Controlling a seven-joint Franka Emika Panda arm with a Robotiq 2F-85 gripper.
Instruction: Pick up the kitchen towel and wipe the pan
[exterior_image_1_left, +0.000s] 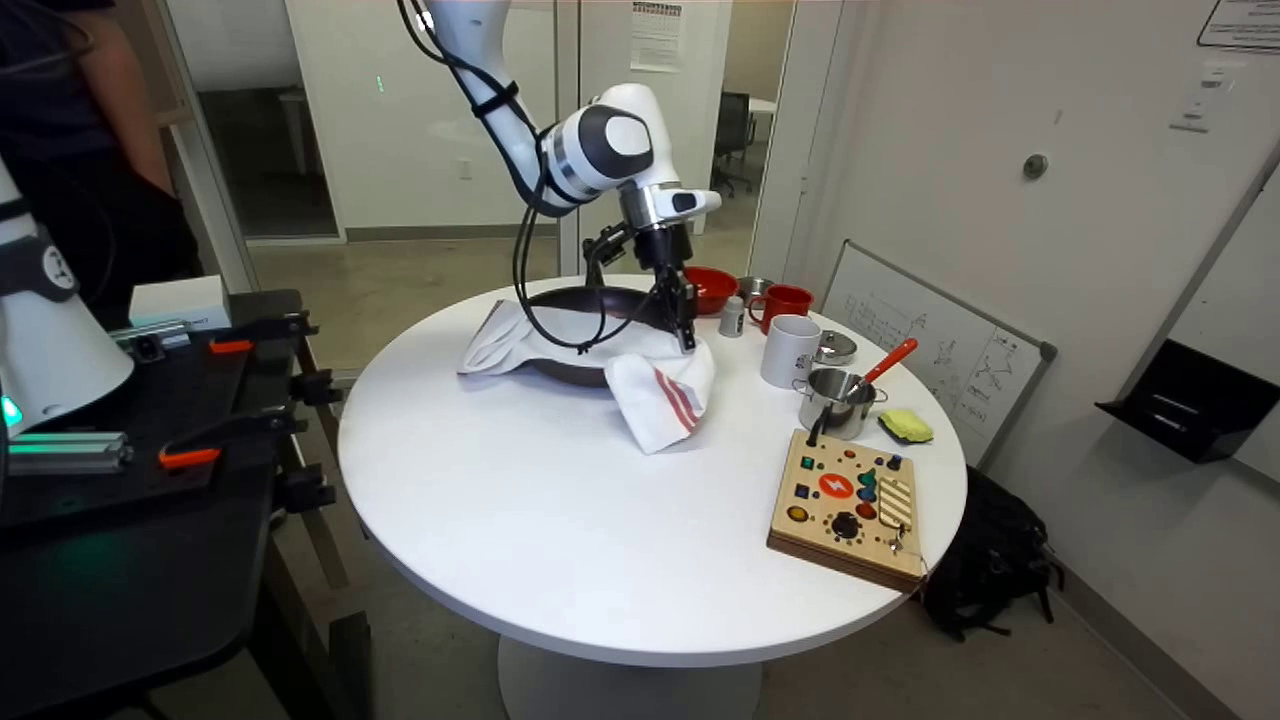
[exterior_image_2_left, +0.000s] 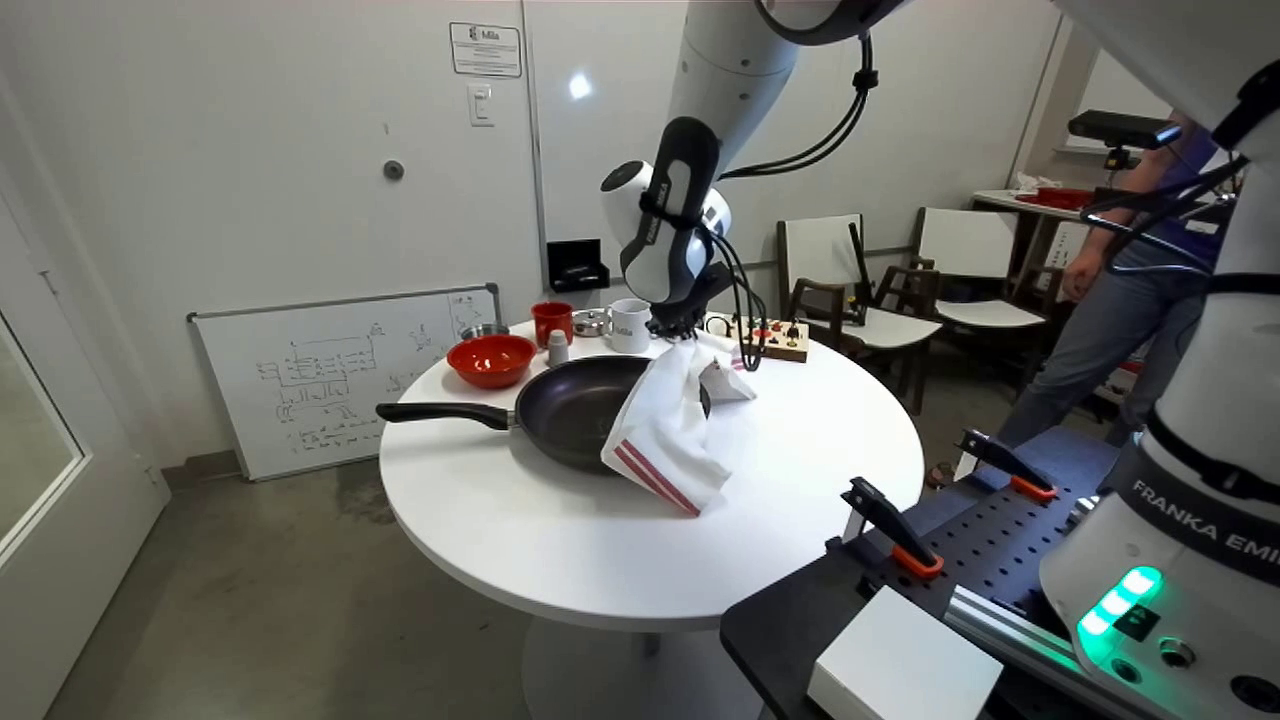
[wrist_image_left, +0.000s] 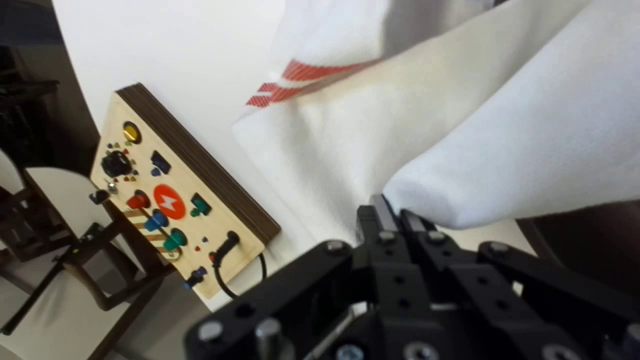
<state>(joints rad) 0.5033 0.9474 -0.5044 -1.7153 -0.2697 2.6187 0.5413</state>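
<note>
The white kitchen towel with red stripes (exterior_image_1_left: 655, 400) is draped over one side of the dark pan (exterior_image_1_left: 575, 373) on the round white table. In an exterior view the towel (exterior_image_2_left: 665, 430) hangs over the pan's rim onto the table, and the pan (exterior_image_2_left: 565, 405) shows its dark inside and long black handle. My gripper (exterior_image_1_left: 688, 342) is at the towel's edge above the pan's side. In the wrist view my gripper (wrist_image_left: 395, 212) has its fingers nearly together with the towel (wrist_image_left: 400, 115) pinched at the tips. The pan (wrist_image_left: 585, 245) shows only partly there.
A red bowl (exterior_image_1_left: 712, 290), grey shaker (exterior_image_1_left: 732, 318), red mug (exterior_image_1_left: 785, 305), white mug (exterior_image_1_left: 790, 352) and steel pot (exterior_image_1_left: 838, 418) with a red-handled utensil stand near the pan. A yellow-green sponge (exterior_image_1_left: 907, 426) and a wooden button board (exterior_image_1_left: 850, 500) lie at the table's edge.
</note>
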